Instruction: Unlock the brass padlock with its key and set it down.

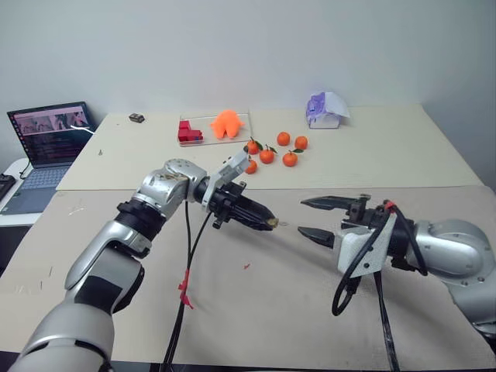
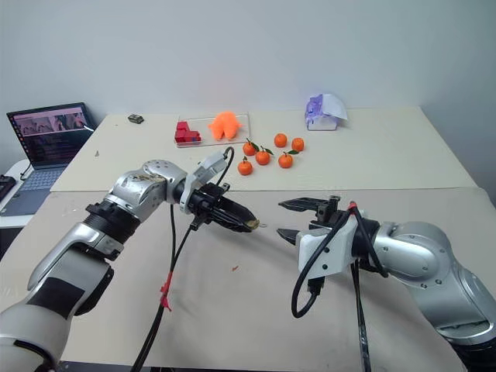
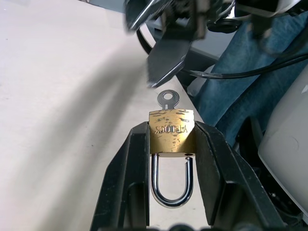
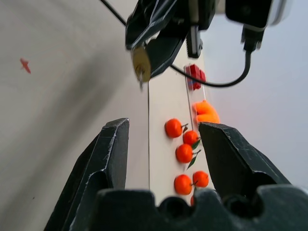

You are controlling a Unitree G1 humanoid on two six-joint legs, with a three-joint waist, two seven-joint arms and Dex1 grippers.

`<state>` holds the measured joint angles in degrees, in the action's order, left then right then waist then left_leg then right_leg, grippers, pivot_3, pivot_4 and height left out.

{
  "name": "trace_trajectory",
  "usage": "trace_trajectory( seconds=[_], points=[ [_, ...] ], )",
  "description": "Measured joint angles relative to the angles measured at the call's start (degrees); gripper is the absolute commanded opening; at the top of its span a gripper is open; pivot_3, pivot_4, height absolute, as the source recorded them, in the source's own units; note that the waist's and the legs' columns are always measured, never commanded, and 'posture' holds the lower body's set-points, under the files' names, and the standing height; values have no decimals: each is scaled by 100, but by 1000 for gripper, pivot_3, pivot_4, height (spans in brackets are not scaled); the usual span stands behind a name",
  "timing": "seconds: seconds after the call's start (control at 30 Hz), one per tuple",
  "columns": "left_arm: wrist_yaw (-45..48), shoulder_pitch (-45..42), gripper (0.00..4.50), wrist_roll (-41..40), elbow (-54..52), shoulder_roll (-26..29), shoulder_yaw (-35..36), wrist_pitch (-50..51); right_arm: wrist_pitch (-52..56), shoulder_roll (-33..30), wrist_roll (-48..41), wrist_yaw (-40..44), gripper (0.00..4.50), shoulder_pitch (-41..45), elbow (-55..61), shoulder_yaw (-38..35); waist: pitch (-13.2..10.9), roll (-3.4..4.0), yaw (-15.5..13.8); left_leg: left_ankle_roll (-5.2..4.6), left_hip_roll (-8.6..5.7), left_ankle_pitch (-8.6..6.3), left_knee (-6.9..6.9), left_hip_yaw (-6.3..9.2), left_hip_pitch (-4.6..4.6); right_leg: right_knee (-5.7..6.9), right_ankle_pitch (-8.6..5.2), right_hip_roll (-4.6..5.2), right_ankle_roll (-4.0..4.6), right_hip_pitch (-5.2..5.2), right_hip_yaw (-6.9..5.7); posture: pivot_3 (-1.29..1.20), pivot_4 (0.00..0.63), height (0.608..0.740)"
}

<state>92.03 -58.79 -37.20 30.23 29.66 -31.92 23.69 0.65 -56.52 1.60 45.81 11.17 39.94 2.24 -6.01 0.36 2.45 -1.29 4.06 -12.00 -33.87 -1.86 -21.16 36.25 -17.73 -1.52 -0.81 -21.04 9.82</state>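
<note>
The brass padlock (image 3: 171, 132) is clamped between the two black fingers of the left tool (image 1: 267, 222), held above the table (image 1: 294, 302), its steel shackle (image 3: 172, 185) pointing back between the fingers. A silvery key (image 3: 168, 98) sticks out of the lock's far end. Just beside it and not touching, the right tool (image 1: 308, 218) faces the key with its fingers spread apart and nothing between them. Farther back on the table lie several tangerines (image 1: 267, 155) loose in a cluster, and a clear tray (image 1: 242, 118) holding a red block (image 1: 187, 132) and an orange object (image 1: 226, 122). A laptop (image 1: 51, 136) stands open at the far left.
</note>
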Motion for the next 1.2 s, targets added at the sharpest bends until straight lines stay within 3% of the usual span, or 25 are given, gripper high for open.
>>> trace_trajectory(
  seconds=[0.27,1.07,1.17,1.2],
  points=[
    [2,-337,815,7,211,-240,-160,-134,12,215,100,276,2816,210,-4,394,-1,-1,0,-1,0,0,-1,0,-4,-1,0,0,0,-1,0,0,150,726],
    [3,-372,815,19,363,-538,-203,-234,115,591,382,411,2816,332,39,416,0,0,8,-1,0,0,0,0,-1,13,-5,-4,7,3,2,0,150,726],
    [4,-372,815,18,364,-537,-203,-234,121,615,383,417,2158,332,42,416,0,0,3,-1,0,0,-1,0,0,13,-5,-4,7,3,2,0,150,726],
    [3,-372,815,17,364,-537,-202,-234,124,617,384,426,1717,331,43,416,0,0,3,-1,0,0,-1,0,0,13,-5,-4,7,3,1,0,150,726]
  ],
)
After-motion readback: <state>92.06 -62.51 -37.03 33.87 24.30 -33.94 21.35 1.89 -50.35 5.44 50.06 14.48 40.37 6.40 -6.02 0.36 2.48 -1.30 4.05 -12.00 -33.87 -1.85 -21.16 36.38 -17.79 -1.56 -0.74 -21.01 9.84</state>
